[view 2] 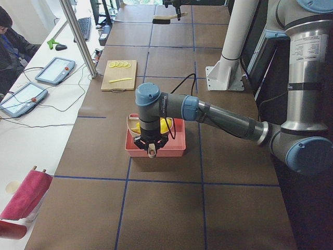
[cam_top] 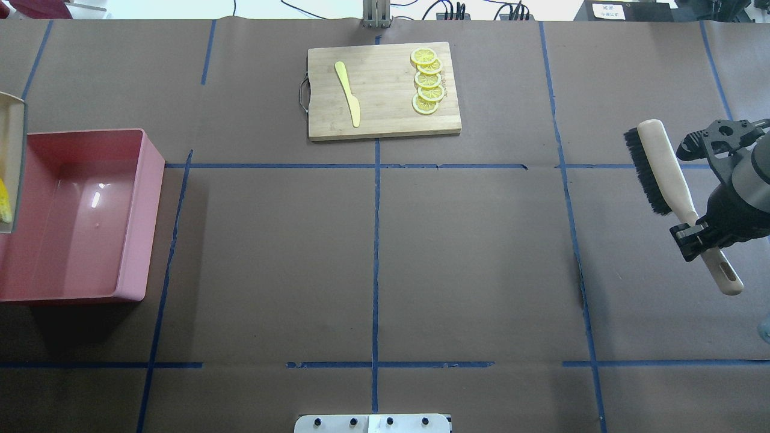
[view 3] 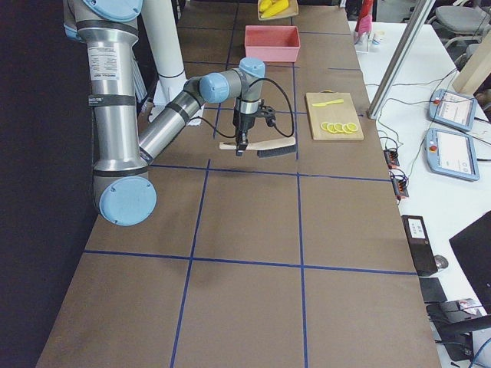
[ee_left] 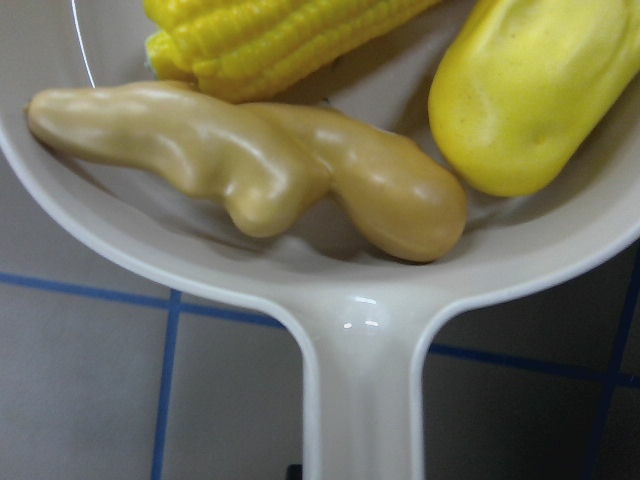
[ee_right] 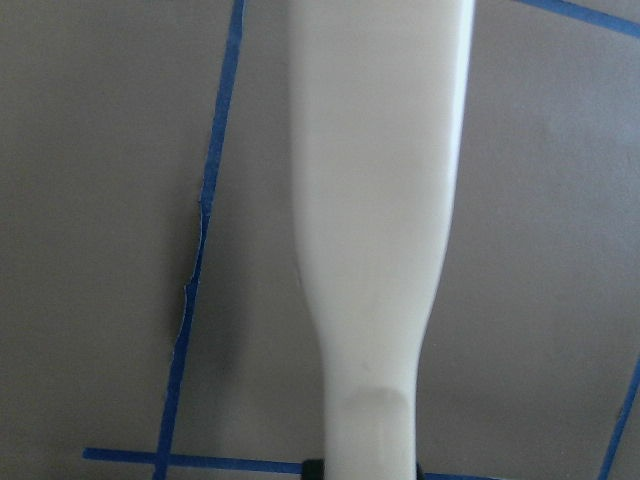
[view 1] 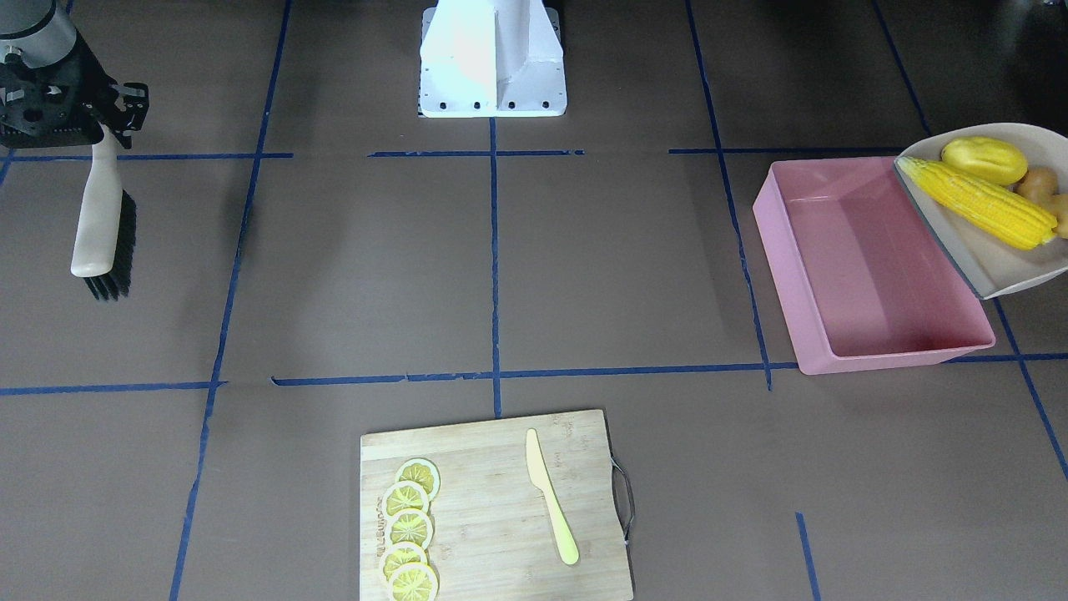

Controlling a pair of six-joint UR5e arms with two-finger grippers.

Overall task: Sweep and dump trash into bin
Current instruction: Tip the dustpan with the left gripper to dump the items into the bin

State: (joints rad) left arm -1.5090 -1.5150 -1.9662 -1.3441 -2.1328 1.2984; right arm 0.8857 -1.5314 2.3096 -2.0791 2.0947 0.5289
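Trash point(view 1: 976, 200) looks light and slippery in the dustpan point(view 1: 994, 267). Left gripper point(view 2: 151, 147) pinches its handle point(ee_left: 360, 400); right gripper point(cam_top: 698, 234) pinches the brush point(cam_top: 659, 162).

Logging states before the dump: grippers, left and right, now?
Left gripper: shut on the dustpan handle.
Right gripper: shut on the brush.
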